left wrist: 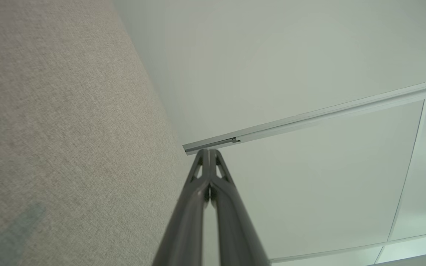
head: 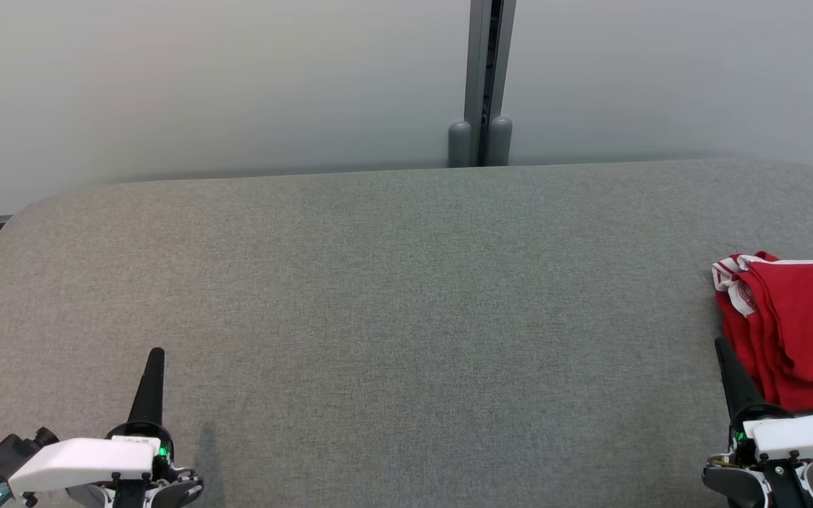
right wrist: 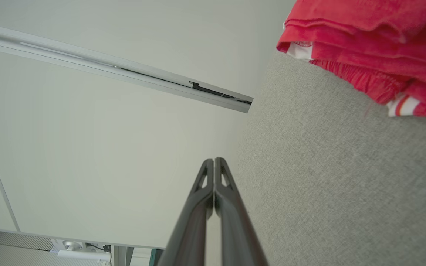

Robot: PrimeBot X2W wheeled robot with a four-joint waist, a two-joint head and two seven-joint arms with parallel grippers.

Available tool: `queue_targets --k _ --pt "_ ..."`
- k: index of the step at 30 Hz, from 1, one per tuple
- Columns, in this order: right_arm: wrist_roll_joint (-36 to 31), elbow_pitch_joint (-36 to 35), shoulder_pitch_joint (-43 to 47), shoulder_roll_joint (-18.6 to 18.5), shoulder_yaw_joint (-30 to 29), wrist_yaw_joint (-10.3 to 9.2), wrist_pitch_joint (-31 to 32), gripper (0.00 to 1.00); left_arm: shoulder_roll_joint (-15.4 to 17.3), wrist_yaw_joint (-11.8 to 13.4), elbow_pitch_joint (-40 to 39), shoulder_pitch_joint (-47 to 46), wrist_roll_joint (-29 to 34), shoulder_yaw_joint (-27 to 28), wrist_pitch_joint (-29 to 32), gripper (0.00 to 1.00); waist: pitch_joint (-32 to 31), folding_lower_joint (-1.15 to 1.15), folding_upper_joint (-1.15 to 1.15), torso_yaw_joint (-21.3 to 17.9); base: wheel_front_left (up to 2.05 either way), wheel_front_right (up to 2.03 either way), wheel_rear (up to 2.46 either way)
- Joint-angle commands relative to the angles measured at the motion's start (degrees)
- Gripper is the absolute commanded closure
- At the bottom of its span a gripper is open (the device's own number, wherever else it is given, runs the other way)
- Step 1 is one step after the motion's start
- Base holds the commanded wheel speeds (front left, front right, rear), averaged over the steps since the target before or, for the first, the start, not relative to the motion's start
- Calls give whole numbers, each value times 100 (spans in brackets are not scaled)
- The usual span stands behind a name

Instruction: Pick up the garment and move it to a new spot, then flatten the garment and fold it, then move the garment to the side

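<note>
Garment (head: 798, 331): red cloth with white striped trim, folded into several layers. It lies on the right end of the table (head: 406, 282), mid-depth, and its right part runs off the head view's edge. Neither gripper holds it.

Left, near: left gripper (head: 155, 358) over the table's near-left area. It has a white housing with a small green light and 2 dark fingers pointing toward the far side. Jaws pressed together, holding nothing. The left wrist view shows the same gripper (left wrist: 209, 152) with its 2 fingers meeting at the tips. A faint shadow falls on the fabric just right of it. A dark block and a teal piece sit at the arm's left; cannot tell what they are.

Centre: the table top is grey woven fabric with rounded far corners. Behind it stand pale wall panels (head: 202, 85). A grey vertical post (head: 484, 63) divides them, with 2 rounded grey caps (head: 459, 144) at its foot, right at the table's far edge.

Right, near: right gripper (head: 721, 351) over the near-right area, fingers pointing far. Jaws pressed together, gripping nothing. In the head view its tip lies just beside the garment's left near edge. The right wrist view shows grey fabric between the closed fingers and the cloth, so they are apart, not touching. In that view the garment (right wrist: 375, 40) shows stacked red edges, a ribbed hem and 2 bits of white-and-red striped trim.
</note>
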Motion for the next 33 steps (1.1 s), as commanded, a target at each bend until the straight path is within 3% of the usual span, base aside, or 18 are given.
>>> queue_targets --k 1,33 --pt "151 -81 -57 -59 -23 2 62 100 33 -38 -70 -151 -121 38 36 100 -1 0 0 0 0 0 0" --pt "1516 -349 -43 -74 -162 2 408 100 42 -160 -239 -260 -1357 206 392 100 -18 0 0 -8 0 0 0"
